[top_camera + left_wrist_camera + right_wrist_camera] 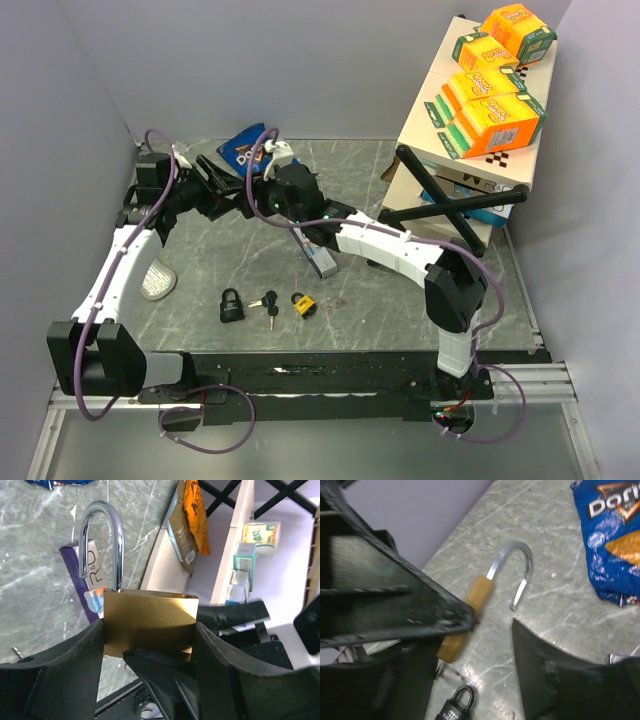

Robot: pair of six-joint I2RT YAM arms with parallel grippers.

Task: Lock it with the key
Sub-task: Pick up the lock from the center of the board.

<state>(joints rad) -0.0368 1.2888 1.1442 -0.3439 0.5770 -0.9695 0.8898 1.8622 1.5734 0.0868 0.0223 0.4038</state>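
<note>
A brass padlock (150,622) with a silver shackle (107,525) swung open is gripped by its body in my left gripper (149,630), which holds it above the table. It also shows edge-on in the right wrist view (470,607), with a small blurred metal piece (441,669) at its lower end; I cannot tell whether that is a key. My right gripper (470,675) is open and empty, right next to the padlock. Both grippers meet at the table's back left, the left gripper (240,197) beside the right gripper (268,195). Black-headed keys (268,303) lie on the table.
A black padlock (231,304) and a yellow-black padlock (303,305) lie near the keys, with a small key ring (335,302) beside them. A Doritos bag (243,145) lies at the back. A purple box (322,258) is under the right arm. A shelf (440,140) with orange boxes stands at the right.
</note>
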